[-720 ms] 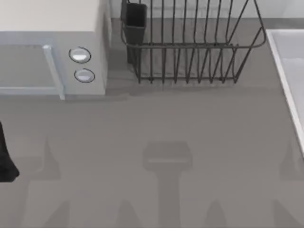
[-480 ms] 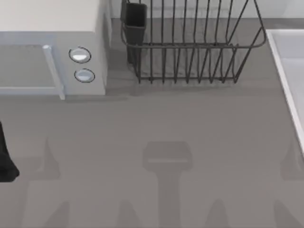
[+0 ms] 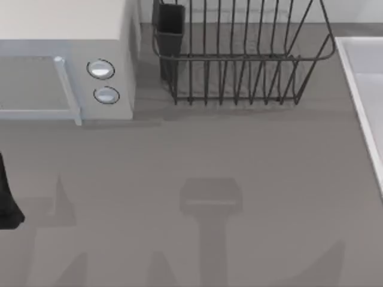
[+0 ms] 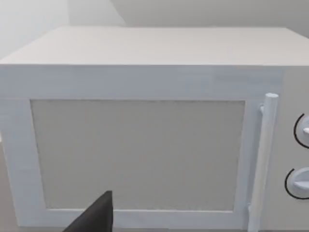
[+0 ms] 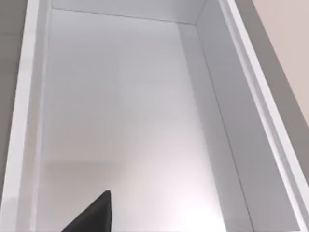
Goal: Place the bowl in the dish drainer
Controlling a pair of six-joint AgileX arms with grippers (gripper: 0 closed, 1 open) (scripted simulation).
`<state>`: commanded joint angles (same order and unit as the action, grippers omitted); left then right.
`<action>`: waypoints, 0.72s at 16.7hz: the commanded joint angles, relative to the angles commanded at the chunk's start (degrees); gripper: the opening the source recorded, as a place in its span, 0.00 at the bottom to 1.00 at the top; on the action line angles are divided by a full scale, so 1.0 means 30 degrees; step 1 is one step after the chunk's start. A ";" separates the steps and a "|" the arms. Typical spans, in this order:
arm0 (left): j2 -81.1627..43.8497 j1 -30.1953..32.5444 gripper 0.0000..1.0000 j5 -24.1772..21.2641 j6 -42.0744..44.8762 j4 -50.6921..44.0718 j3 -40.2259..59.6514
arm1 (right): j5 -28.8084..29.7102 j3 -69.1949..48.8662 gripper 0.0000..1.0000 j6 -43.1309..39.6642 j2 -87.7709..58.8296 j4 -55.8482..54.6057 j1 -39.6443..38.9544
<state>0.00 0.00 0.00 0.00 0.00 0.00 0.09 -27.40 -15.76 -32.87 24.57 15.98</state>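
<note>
Whether either set of jaws stands apart or together cannot be told: each wrist view shows just 1 dark fingertip. The left gripper (image 4: 94, 215) faces the front of a white microwave (image 3: 66, 72), which sits at the table's far left with 2 round knobs (image 3: 100, 69) beside its door handle. Part of the left arm (image 3: 7, 200) sits at the table's left edge in the top view. The right gripper (image 5: 94, 212) looks down into a white sink basin (image 5: 125, 121), whose rim lies along the table's right edge.

The dish drainer (image 3: 239, 57), a dark wire basket with upright bars, stands at the far middle of the grey table (image 3: 197, 155), a dark utensil cup (image 3: 170, 24) at its left corner. No bowl can be seen, so the step in hand is probably finding it. The basin seems a likely place; the right arm should search there, then grip the bowl by its rim and carry it high enough to pass over the drainer's flared rim.
</note>
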 joint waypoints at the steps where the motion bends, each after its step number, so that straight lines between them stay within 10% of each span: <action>1: 0.0000 0.0000 1.00 0.0000 0.0000 0.0000 0.0000 | 0.0030 -0.1361 1.00 -0.0830 -0.1979 0.1310 0.0824; 12: 0.0000 0.0000 1.00 0.0000 0.0000 0.0000 0.0000 | 0.0105 -1.4243 1.00 -0.8315 -1.9255 1.3177 0.8435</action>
<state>0.00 0.00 0.00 0.00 0.00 0.00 0.41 -70.13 -40.70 -90.64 64.10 41.28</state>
